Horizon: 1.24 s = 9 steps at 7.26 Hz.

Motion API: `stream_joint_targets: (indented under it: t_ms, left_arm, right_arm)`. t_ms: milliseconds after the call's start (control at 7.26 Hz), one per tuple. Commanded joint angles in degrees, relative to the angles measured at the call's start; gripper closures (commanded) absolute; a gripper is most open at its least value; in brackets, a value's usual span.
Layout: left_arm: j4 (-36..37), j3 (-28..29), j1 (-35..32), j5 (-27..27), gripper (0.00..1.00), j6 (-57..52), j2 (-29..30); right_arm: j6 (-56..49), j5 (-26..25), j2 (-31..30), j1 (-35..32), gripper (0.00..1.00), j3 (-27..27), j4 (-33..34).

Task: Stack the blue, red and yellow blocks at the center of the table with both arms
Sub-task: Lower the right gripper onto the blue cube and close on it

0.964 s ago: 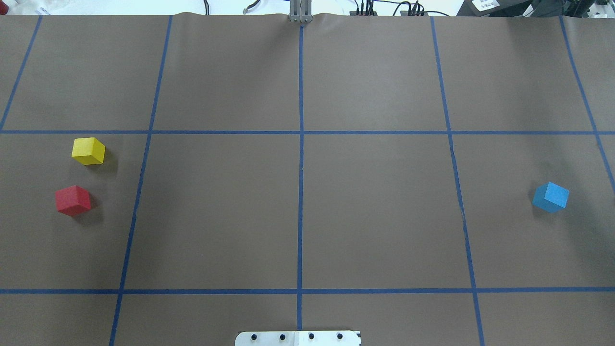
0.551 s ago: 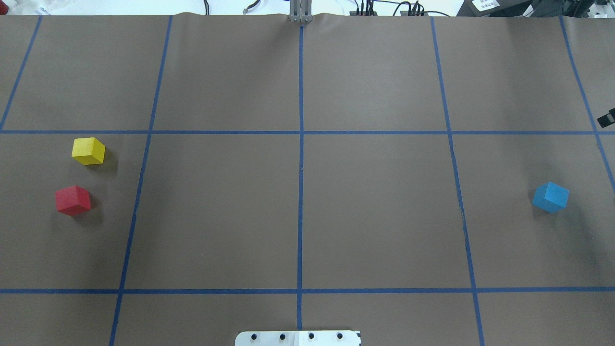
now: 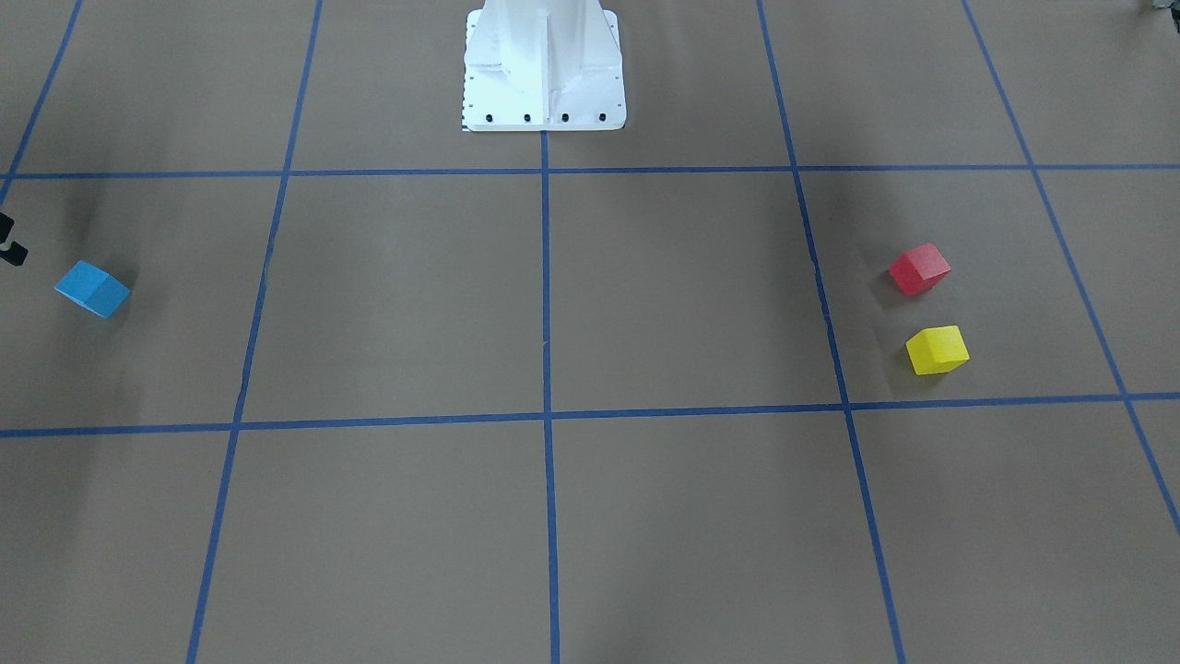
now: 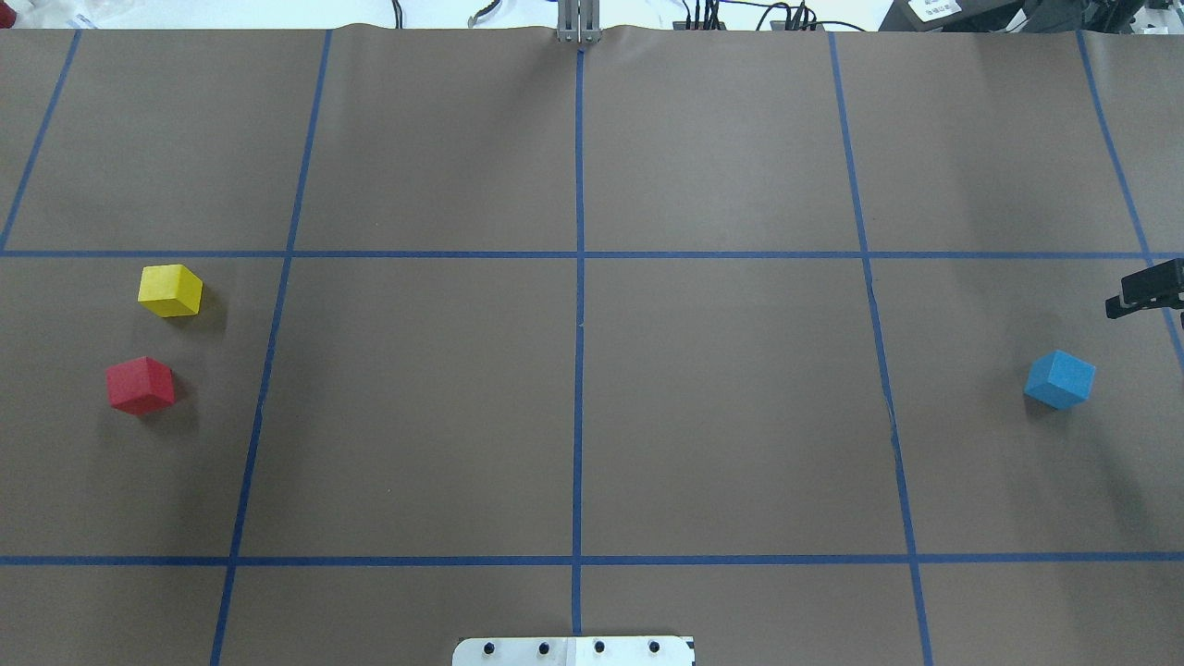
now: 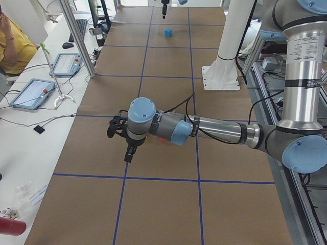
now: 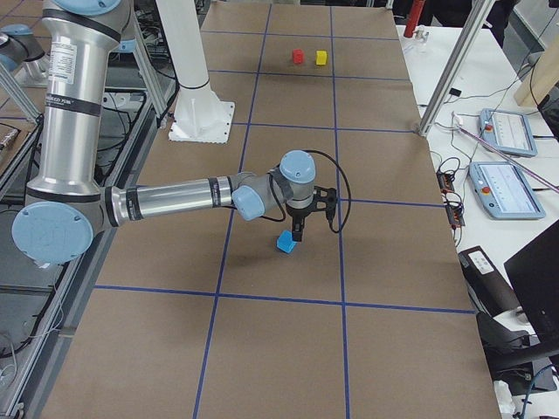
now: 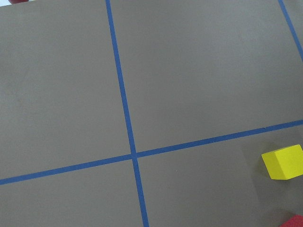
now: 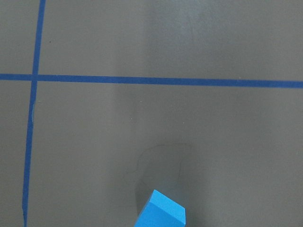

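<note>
Blue block near right tool, apart, tool spread

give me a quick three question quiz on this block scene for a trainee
1. True or false: the red block touches the yellow block.
2. Which block lies nearest the right gripper? A red block, B yellow block, C blue block.
3. How many blocks sit at the centre of the table?

Key: 1 false, they lie apart; 2 C; 3 none.
</note>
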<state>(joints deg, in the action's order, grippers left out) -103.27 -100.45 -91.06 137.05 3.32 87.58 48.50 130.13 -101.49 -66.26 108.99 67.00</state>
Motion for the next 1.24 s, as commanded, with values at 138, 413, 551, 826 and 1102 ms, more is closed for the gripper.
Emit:
stream_joint_targets:
  t_ms: [138,413,551,826,1102]
  left_arm:
    - [-0.01,-0.1,0.01,0.84,0.0,0.02,-0.04]
    - [-0.09,-0.09,0.01,1.72,0.0,0.02,-0.04]
    - [-0.09,-0.1,0.01,1.73,0.0,0.02,-0.04]
    - [-0.09,-0.18,0.01,1.73,0.0,0.02,-0.12]
    - [-0.09,-0.27,0.01,1.73,0.0,0.02,-0.12]
  right_arm:
    - [29.13,-20.82,-5.2,15.42,0.05,2.1,-8.72]
    - [37.25,-29.99,-5.12,21.93,0.05,1.05,-8.73]
    - [39.46,-32.02,-5.03,23.53,0.05,0.26,-8.73]
    - [40.62,-36.16,-4.51,26.26,0.04,-1.5,-8.9]
    - [40.71,-38.53,-4.33,28.1,0.05,-2.91,-9.08]
